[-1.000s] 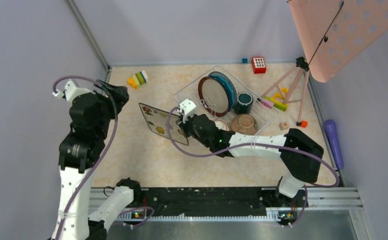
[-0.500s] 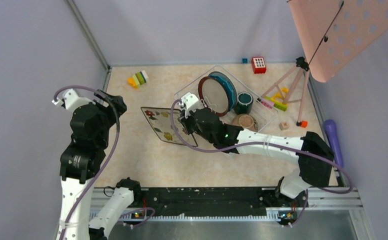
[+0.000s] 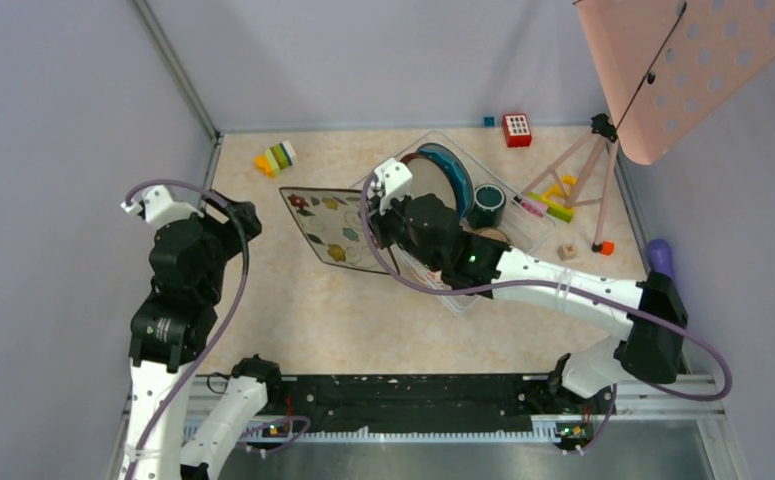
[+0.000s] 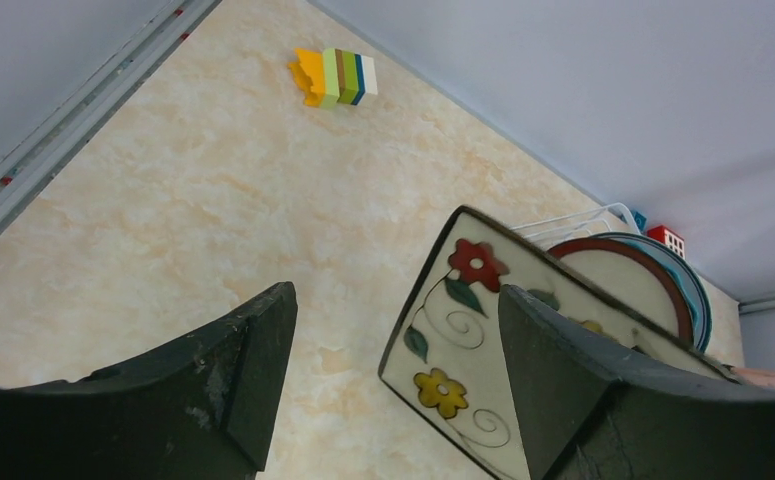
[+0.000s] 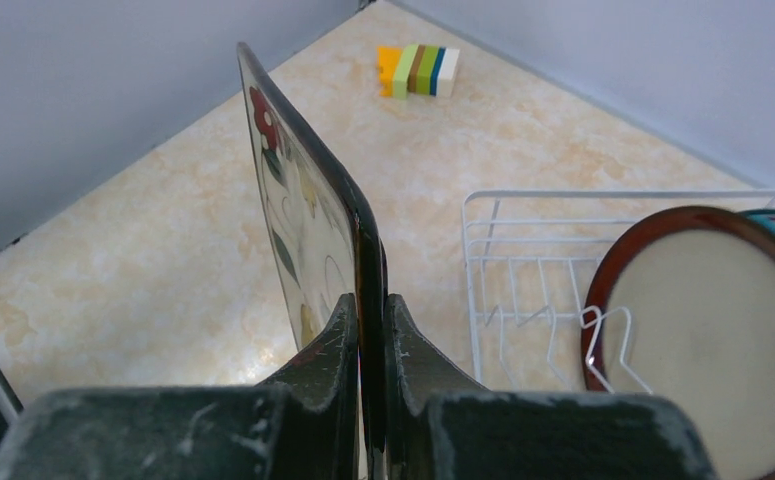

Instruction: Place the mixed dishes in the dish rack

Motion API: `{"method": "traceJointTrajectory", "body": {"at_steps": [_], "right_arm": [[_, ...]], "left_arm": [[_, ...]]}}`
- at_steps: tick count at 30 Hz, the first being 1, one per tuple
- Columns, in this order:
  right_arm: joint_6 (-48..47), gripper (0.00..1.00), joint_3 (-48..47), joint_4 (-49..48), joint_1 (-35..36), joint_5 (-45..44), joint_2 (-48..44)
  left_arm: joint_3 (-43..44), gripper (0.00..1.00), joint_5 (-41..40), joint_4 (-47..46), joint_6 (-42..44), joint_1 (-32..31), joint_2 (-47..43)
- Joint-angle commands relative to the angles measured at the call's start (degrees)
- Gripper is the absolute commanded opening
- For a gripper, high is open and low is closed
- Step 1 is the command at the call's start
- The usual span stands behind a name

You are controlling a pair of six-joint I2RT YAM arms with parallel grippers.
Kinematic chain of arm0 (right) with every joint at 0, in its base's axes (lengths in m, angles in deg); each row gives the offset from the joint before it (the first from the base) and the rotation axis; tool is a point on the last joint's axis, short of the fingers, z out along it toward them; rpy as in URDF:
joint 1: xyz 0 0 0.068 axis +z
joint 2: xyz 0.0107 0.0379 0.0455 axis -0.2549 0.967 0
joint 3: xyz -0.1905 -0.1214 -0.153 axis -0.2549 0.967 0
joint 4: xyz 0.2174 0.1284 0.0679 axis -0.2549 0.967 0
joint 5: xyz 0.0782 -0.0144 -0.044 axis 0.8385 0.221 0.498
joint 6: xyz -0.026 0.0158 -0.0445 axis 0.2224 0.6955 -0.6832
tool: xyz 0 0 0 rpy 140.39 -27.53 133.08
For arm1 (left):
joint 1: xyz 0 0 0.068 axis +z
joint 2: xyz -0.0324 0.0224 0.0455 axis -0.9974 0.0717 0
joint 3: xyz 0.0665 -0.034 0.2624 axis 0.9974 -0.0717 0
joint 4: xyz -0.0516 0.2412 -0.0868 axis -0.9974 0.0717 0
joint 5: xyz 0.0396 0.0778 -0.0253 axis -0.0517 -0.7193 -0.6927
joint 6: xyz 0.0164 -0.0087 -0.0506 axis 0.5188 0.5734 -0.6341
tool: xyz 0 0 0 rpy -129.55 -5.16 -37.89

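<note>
The right gripper is clenched on the rim of the square plate, one finger on each face. A second ago the plate sat lower over the table. It has since been carried up, and its right edge now reaches the left corner of the rack. The wrist view shows the plate almost edge-on and tilted, with its patterned face turned left. Whether its lower edge touches the table cannot be told.

The right arm has stretched out further, with its elbow swung toward the right wall, and the wrist now hangs over the rack's near-left part.

In the rack, the round plate and the blue plate stand on edge side by side as before. The mug is just to their right. The bowls are mostly hidden under the arm.

The left gripper is spread wide and holds nothing. It has dropped slightly toward the near edge and points at the square plate from the left. The block stack near the far-left corner has not moved.
</note>
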Motion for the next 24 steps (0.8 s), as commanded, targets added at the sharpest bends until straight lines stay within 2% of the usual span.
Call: {"method": "traceJointTrajectory", "body": {"at_steps": [1,7,14,24], "right_arm": [[-1.51,0.00,-11.55,-15.78,-1.81,-2.61,-7.49],[-2.83,0.00,-13.75,-16.05,-5.68,-3.70,-8.40],[-2.59,0.00,-13.55,-17.58,-13.83,-1.76,-9.09],[-2.04,0.00,-2.24,-31.70,-23.19,2.82,-9.17]], "left_arm": [[-0.94,0.78,0.59,-4.71,1.69,0.27,-1.86],[-2.04,0.77,1.55,-5.63,1.67,0.27,-1.69],[-4.03,0.76,5.18,-7.57,1.65,0.27,-0.56],[-8.65,0.75,11.73,-12.65,2.61,0.27,-0.75]]}}
